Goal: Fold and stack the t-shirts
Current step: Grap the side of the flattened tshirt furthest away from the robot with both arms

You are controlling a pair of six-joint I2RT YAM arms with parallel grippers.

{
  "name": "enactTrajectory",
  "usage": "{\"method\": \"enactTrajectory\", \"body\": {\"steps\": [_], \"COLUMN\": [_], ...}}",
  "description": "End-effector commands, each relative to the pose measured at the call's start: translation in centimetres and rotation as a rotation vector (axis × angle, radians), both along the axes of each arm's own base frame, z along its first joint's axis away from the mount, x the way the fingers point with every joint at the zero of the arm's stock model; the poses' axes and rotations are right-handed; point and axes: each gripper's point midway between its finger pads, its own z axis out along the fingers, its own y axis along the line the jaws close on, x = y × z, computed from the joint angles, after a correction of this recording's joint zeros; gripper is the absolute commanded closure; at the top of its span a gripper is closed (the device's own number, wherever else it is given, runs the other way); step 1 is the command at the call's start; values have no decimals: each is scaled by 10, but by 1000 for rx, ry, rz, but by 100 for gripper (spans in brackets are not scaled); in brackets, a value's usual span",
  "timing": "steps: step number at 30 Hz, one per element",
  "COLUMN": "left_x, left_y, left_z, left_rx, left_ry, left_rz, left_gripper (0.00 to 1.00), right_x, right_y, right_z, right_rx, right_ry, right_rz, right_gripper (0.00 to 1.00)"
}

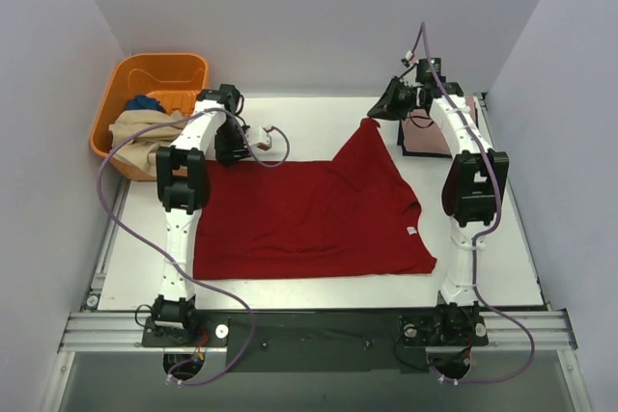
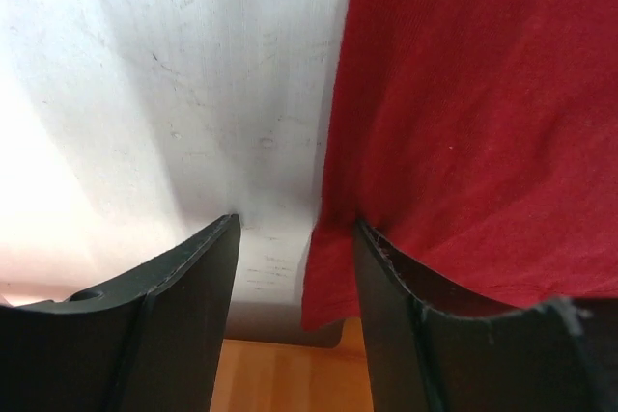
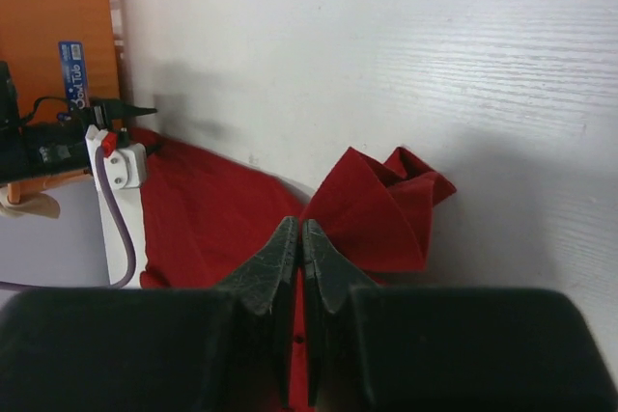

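Dark red t-shirt (image 1: pixel 309 214) corner pinched in closed right gripper (image 3: pixel 301 229); open left gripper (image 2: pixel 294 229) straddles its edge.

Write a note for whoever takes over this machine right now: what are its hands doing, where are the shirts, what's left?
Left hand: open, fingers either side of the far-left edge of the dark red soft-cloth t-shirt.
Right hand: shut on that shirt's far-right corner, holding it up in a peak.
The rest lies spread flat on the white table; no fold made yet.
Beige cloth and blue cloth sit in the orange plastic basket, far left; a dusty pink folded piece lies far right.
Left to do: fold the red shirt, stack it, then the basket's shirts.
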Motion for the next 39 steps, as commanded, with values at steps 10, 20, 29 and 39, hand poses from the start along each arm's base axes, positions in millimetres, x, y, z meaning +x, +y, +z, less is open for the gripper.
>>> {"method": "enactTrajectory", "body": {"steps": [10,20,29,39], "left_x": [-37,-8,-48,-146], "left_y": [14,-1,20,9], "left_z": [-1,28,74,80], "left_rx": [80,18,59,51], "left_ry": [136,-46,-186,-33], "left_rz": [-44,115,179,222], "left_gripper": [60,100,100,100], "right_x": [-11,-29,-111,-196], "right_y": [5,8,17,-6], "right_z": [24,37,33,-5], "right_rx": [-7,6,8,-99], "right_ry": [-69,-86,-44,110], "right_rz": [54,94,275,248], "right_gripper": [100,100,100,100]}}
